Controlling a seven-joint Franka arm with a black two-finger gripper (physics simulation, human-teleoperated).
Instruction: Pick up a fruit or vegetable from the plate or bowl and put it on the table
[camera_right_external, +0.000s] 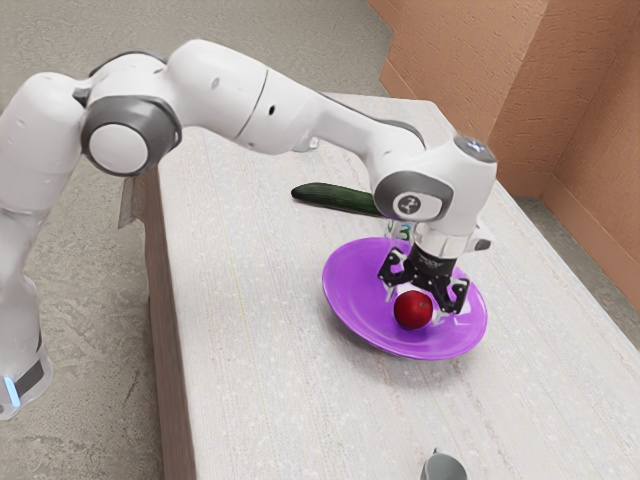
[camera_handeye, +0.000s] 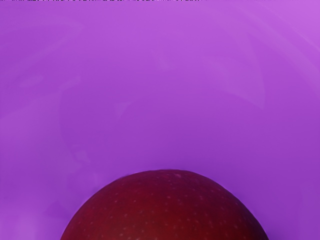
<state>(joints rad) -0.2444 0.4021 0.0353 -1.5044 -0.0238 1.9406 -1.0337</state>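
In the exterior view: a long dark-green cucumber (camera_right_external: 333, 197) towards twelve o'clock, a grey rounded cup (camera_right_external: 443, 468) at five, a textured orange-brown wall (camera_right_external: 560, 85) at two.

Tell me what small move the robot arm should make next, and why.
I'd probably close the gripper gently now. Its open fingers stand apart at either side of the red fruit, which sits in the purple plate, and the wrist view shows the fruit close beneath the hand. It needs a grip before any lift toward the table.

Looking down across bench (camera_right_external: 260, 350) beside arm (camera_right_external: 245, 100) in ext. view; down v. close in wrist view, sharing plate (camera_right_external: 352, 290) & apple (camera_right_external: 413, 310).
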